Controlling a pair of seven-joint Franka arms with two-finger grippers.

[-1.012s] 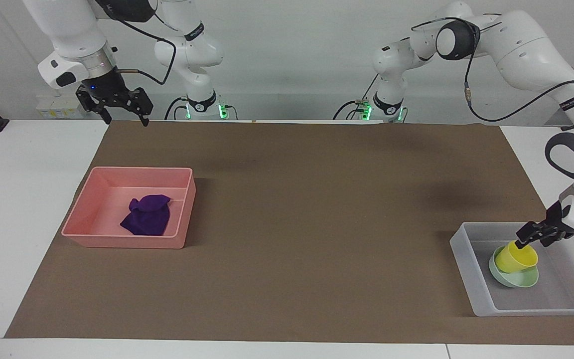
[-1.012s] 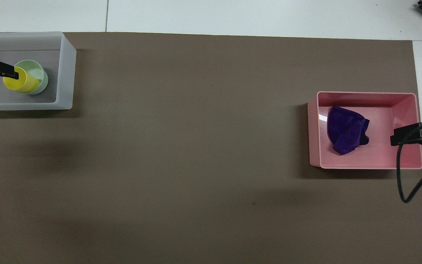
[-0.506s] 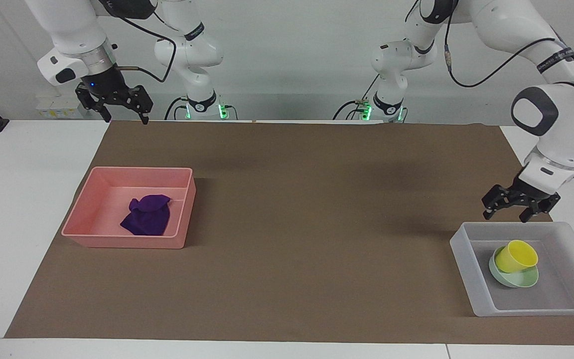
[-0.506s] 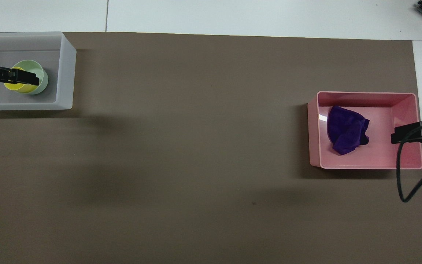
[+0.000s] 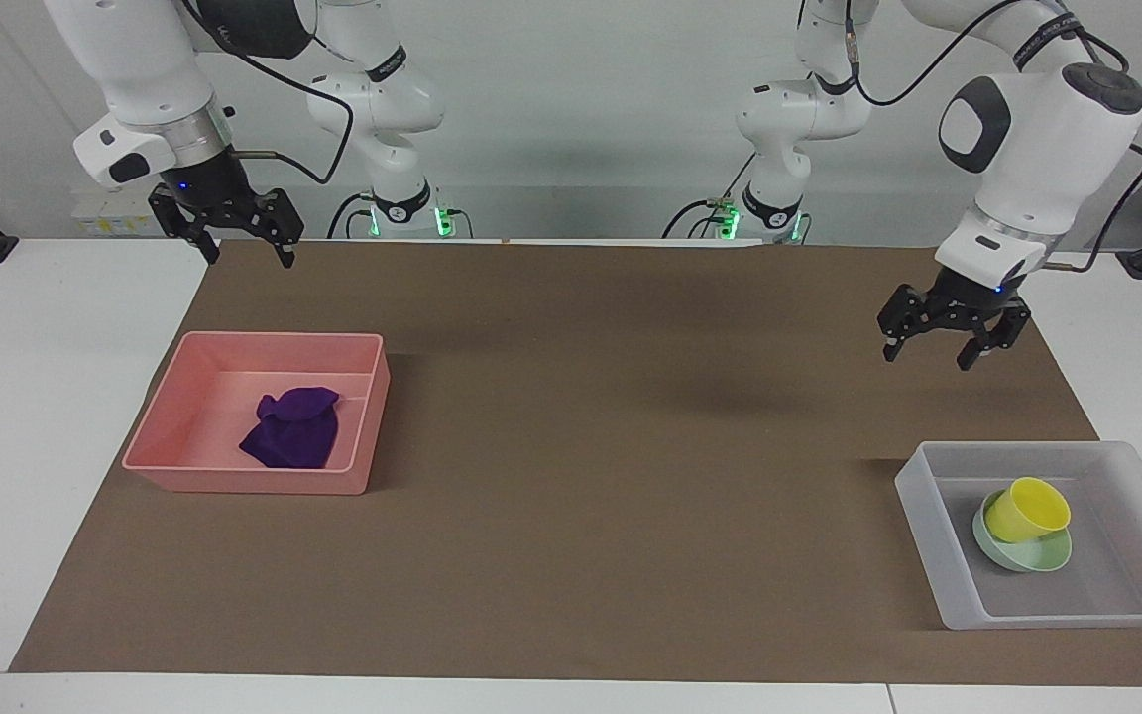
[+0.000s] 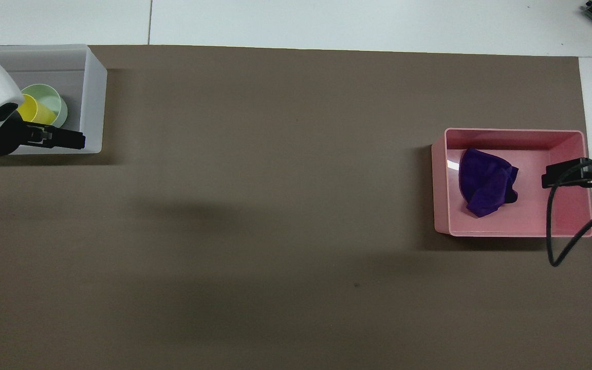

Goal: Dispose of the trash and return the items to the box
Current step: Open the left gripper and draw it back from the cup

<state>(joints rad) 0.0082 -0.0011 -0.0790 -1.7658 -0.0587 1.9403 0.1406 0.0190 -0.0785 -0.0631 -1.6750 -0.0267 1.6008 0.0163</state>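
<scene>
Facing view: high camera across the counter [image 5: 56,397], looking at both arm bases along its top edge, wide enough to take in the whole brown mat [image 5: 571,446] and the wall. Overhead view: camera high over the robots' end, looking forward and steeply down, closer in, mat filling almost all of it. Both share the mat, the pink tray [image 5: 256,414] and the box [image 6: 90,97], swapped end for end between views.
</scene>
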